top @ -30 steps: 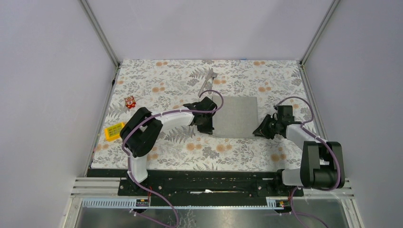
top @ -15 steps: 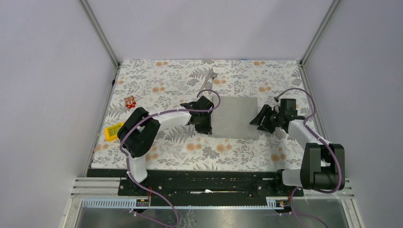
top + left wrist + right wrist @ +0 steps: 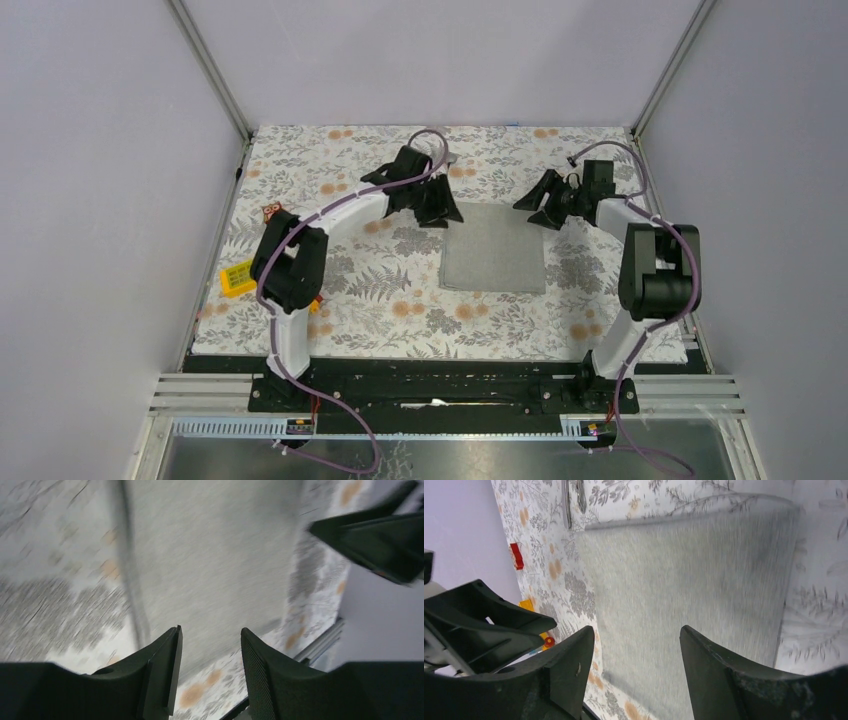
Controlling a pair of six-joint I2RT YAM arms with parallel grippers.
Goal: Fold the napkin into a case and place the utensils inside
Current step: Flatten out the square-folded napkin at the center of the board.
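Note:
The grey napkin [image 3: 495, 250] lies flat on the floral tablecloth and fills both wrist views [image 3: 215, 565] [image 3: 694, 580]. My left gripper [image 3: 440, 214] hovers open and empty at its far left corner [image 3: 210, 630]. My right gripper [image 3: 533, 212] hovers open and empty at its far right corner [image 3: 637, 628]. The silver utensils [image 3: 581, 497] lie on the tablecloth just beyond the napkin's far left corner; the left arm hides most of them in the top view. No case shows.
A small red toy block [image 3: 272, 212] and a yellow block [image 3: 238, 278] lie on the left of the tablecloth [image 3: 380, 300]. Metal frame posts and grey walls stand along the far and side edges.
Both grippers have moved from the napkin's near corners up along its sides to its far corners. Both have opened. The napkin lies flat as before.

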